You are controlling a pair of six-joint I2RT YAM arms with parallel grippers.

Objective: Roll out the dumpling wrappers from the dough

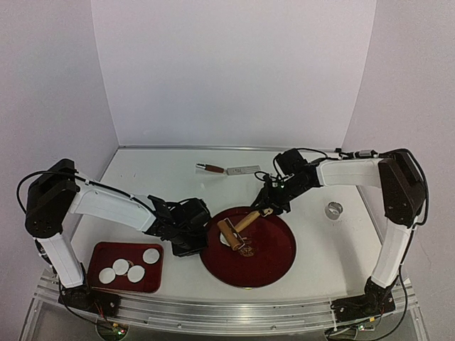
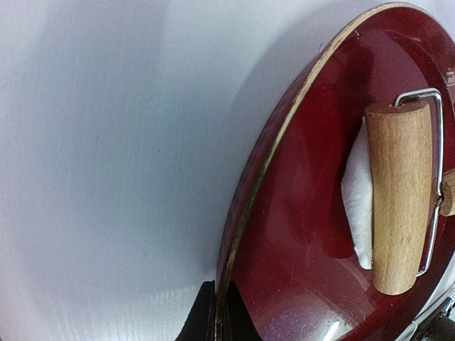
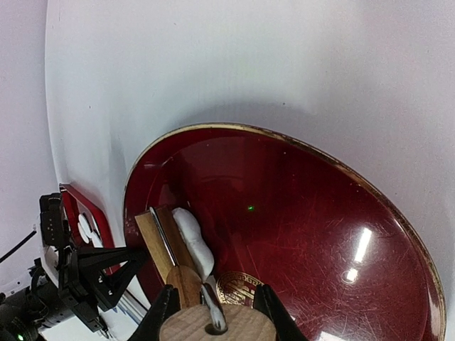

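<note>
A ragged white dough piece [image 1: 225,241] [image 2: 357,206] [image 3: 192,241] lies on the round red plate [image 1: 274,252] [image 2: 298,234] [image 3: 298,213]. The wooden roller [image 1: 232,234] [image 2: 400,192] [image 3: 158,241] rests on the dough's edge. My right gripper [image 1: 269,206] [image 3: 217,302] is shut on the roller's wooden handle [image 3: 217,328]. My left gripper [image 1: 203,238] [image 2: 219,312] is shut on the plate's left rim [image 2: 284,128], one finger on each side of it. Several round white dumpling wrappers [image 1: 121,267] [image 3: 87,227] lie on a red rectangular tray [image 1: 99,250] at the front left.
A small metal ring [image 1: 333,209] stands on the table right of the plate. A brown-handled tool [image 1: 210,168] with a flat metal blade lies at the back. White walls close in the table on three sides.
</note>
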